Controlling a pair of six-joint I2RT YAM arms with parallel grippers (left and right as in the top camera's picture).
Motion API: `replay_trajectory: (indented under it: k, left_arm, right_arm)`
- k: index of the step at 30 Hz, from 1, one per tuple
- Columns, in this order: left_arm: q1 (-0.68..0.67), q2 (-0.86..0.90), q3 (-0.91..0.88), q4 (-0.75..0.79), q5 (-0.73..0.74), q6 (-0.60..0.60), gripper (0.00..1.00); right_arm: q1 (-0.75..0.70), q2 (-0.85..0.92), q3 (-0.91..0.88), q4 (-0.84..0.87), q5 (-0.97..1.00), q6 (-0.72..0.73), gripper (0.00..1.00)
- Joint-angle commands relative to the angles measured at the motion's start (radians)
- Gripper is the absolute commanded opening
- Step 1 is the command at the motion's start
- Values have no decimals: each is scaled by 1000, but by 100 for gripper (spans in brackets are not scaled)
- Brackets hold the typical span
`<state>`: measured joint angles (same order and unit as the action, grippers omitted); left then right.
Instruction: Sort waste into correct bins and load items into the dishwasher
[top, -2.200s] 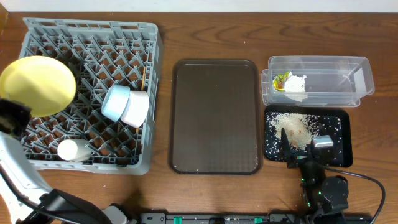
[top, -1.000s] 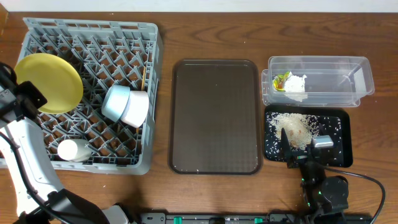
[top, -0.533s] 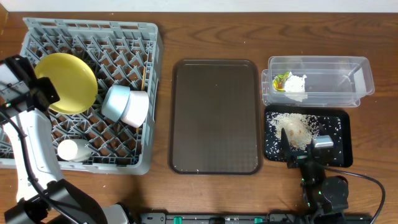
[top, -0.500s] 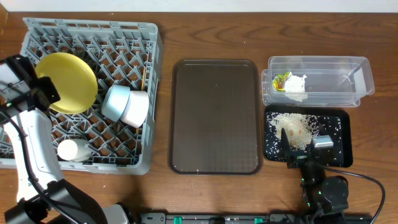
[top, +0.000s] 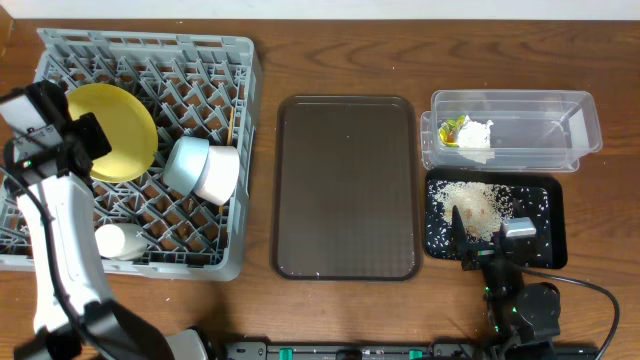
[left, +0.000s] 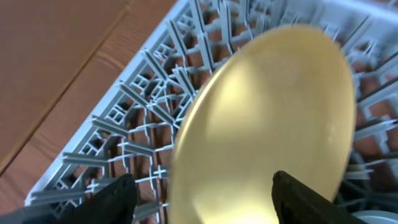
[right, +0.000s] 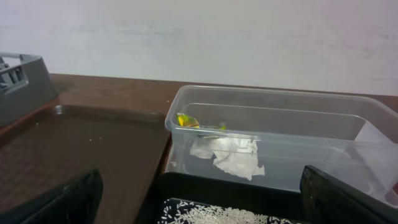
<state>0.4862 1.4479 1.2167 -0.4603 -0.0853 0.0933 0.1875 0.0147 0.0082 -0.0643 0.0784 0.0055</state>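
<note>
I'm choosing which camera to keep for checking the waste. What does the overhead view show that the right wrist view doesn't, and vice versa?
Only overhead: the left gripper open beside the yellow plate at the grey rack, plus the blue bowl and white bowl in it. Only right wrist: a side look through the clear tub, and the pale wall behind the table. Both: the wrapper and tissue in the tub, rice on the black tray, the brown tray, and a corner of the rack.
</note>
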Motion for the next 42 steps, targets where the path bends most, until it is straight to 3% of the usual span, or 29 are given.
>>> replay_trajectory:
  k: [1, 5, 8, 9, 14, 15, 18, 24, 25, 27, 28, 35, 40, 42]
  left_arm:
    - [1, -124, -5, -16, -7, -84, 72]
    - [0, -251, -5, -34, 126, -95, 72]
    - [2, -308, -5, -73, 70, -95, 66]
    - [5, -311, -5, -77, 32, -97, 60]
    - [42, -240, -5, -77, -5, -181, 9]
    - [51, -217, -5, -77, -5, -198, 8]
    - [95, -138, -5, -53, 25, -255, 8]
    - [196, -24, -5, 38, 337, -276, 8]
    - [201, -14, -5, 47, 344, -284, 11]
    - [203, -8, -5, 61, 343, -289, 33]
    - [203, -7, -5, 68, 344, -279, 38]
    - [176, 14, -5, 29, 350, -109, 57]
    - [176, 71, -5, 53, 322, -86, 56]
    - [171, 91, -5, 62, 325, -86, 44]
  right_arm:
    - [-11, -3, -3, -3, -2, -11, 99]
    - [-11, -3, -3, -3, -2, -11, 99]
    - [-11, -3, -3, -3, -2, -11, 99]
    - [-11, -3, -3, -3, -2, -11, 99]
    - [-11, -3, -3, -3, -2, -11, 99]
    - [-11, -3, -3, -3, -2, -11, 99]
    - [-11, -3, -3, -3, -2, -11, 99]
    - [-11, -3, -3, -3, -2, -11, 99]
    - [-11, -3, -3, -3, -2, -11, 99]
    - [-11, -3, -3, -3, -2, -11, 99]
    - [-11, -3, -3, -3, -2, -11, 99]
    - [-11, -3, -3, -3, -2, -11, 99]
    - [-11, -3, -3, -3, -2, -11, 99]
    - [-11, -3, -3, -3, -2, -11, 99]
